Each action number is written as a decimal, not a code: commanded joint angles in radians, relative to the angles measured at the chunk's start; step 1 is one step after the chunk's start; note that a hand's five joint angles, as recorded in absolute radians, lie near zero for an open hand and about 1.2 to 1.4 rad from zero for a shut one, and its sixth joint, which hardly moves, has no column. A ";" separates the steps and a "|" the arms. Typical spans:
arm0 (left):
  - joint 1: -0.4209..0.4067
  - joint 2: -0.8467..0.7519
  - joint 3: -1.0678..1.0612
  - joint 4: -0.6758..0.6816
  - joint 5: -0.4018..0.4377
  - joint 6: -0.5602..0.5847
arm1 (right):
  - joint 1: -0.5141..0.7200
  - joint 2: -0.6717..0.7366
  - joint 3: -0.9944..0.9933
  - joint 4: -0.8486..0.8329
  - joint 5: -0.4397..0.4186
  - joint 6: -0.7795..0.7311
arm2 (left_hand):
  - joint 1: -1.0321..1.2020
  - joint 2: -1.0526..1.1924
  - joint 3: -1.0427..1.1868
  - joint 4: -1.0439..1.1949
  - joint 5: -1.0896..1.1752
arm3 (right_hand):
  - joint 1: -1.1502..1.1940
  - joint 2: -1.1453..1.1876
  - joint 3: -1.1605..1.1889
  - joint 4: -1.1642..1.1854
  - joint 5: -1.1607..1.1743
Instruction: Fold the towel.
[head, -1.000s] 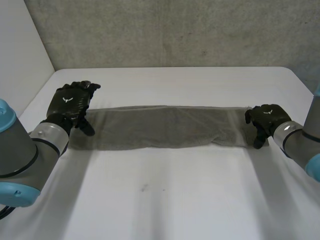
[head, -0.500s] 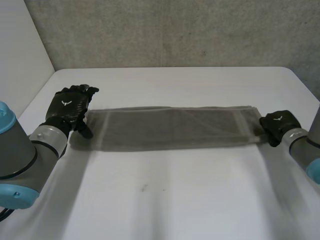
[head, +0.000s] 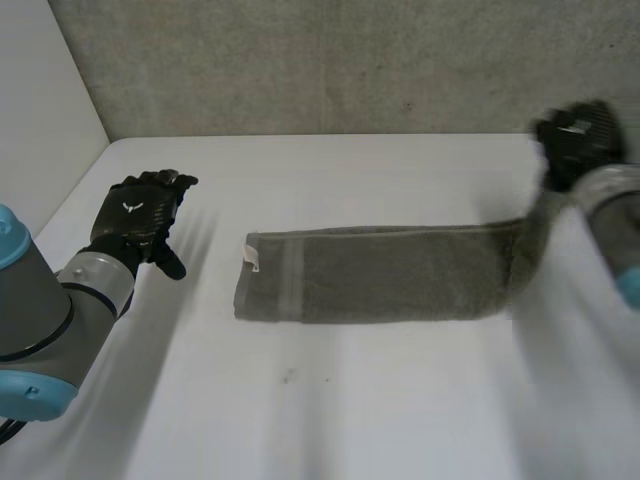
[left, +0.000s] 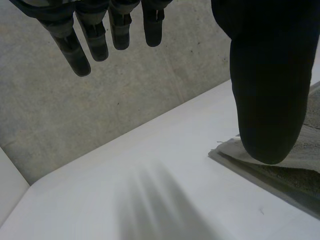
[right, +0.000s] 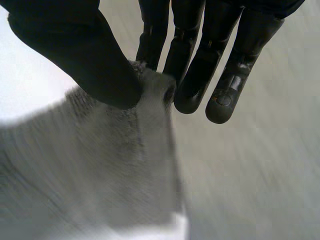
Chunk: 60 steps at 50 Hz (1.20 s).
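The towel (head: 390, 288) lies along the table (head: 330, 420), its long axis running from hand to hand. The right hand (head: 577, 140) pinches the raised right end between thumb and fingers. The left hand (head: 140, 215), fingers spread and empty, stands apart from the free left end.

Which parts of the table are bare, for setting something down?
Bare table lies nearer than the towel, between it and the wall, and between its free end and the open left hand. Crowded at the right: the right hand pinches the lifted end.
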 joint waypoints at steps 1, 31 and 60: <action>0.001 0.001 0.000 0.000 -0.001 0.000 | 0.339 0.139 -0.114 -0.096 -0.203 -0.045 | 0.001 0.010 0.006 0.008 -0.029 | 0.445 0.223 0.209 0.203 0.243; -0.052 -0.001 0.029 0.003 0.004 -0.002 | 0.470 0.121 0.008 -0.086 -0.015 0.115 | 0.001 0.010 0.006 0.008 -0.029 | -0.776 -0.998 -1.012 -1.019 -0.979; -0.223 -0.206 0.155 0.008 -0.068 0.011 | 0.126 0.122 0.212 -0.026 0.019 0.176 | 0.022 0.031 0.027 0.029 -0.008 | 0.445 0.223 0.209 0.203 0.243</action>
